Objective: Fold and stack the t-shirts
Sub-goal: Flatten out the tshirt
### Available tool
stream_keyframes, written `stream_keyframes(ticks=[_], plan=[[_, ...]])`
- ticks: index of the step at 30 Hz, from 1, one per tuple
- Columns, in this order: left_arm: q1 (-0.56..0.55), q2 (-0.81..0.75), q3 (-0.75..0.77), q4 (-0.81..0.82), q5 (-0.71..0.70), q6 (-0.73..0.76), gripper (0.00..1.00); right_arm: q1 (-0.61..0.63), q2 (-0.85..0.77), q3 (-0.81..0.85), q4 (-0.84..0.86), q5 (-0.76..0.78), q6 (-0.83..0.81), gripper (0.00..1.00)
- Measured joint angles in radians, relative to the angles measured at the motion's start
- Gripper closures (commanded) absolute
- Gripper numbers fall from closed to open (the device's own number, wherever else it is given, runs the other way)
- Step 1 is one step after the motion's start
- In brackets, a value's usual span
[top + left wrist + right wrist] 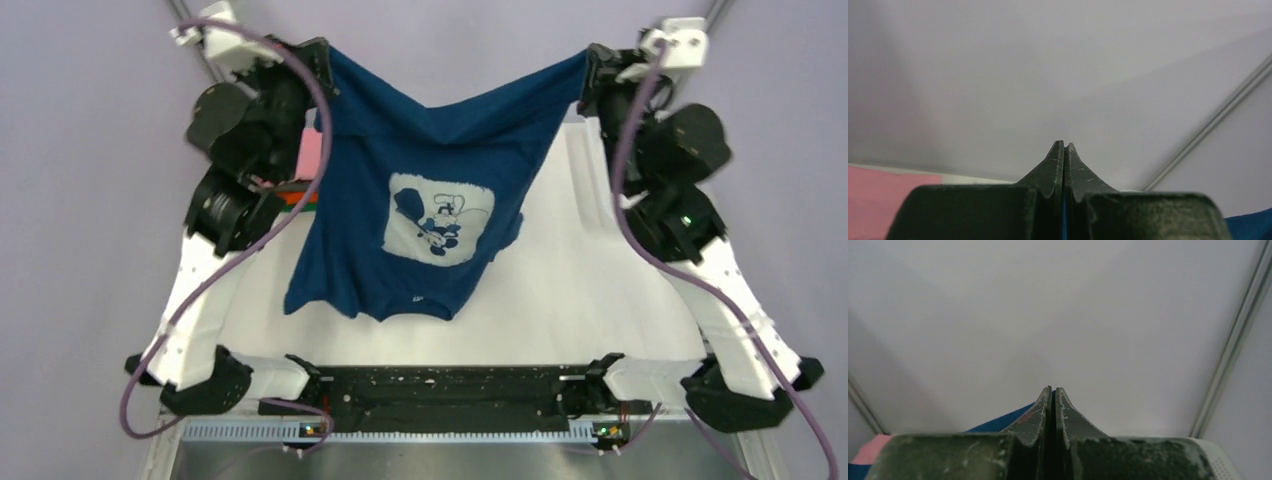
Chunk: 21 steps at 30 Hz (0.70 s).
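Your navy t-shirt (345, 250) hangs limp and creased above the white table (600, 290). The soft cloth sags between its two pinched upper corners, and a white patch with a blue cartoon print (440, 220) faces you. The left gripper (318, 58) and right gripper (597, 70) each clamp a corner, jaws pressed together. A pink folded shirt (311, 155) lies by the left arm.
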Motion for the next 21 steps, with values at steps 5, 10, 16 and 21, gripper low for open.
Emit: stream_keyframes(ticks=[5,10,16,21], plan=[[0.178,0.240,0.124,-0.066,0.106,-0.053,1.00,-0.177,0.187,0.018,0.025,-0.096,0.008,1.00],[0.341,0.561,0.462,-0.126,0.253,-0.130,1.00,-0.356,0.493,0.272,0.026,-0.230,0.050,1.00],[0.362,0.594,0.496,-0.108,0.367,-0.196,1.00,-0.483,0.655,0.566,-0.012,-0.372,0.136,1.00],[0.357,0.490,0.405,-0.073,0.446,-0.212,1.00,-0.491,0.473,0.385,0.021,-0.410,0.154,1.00]])
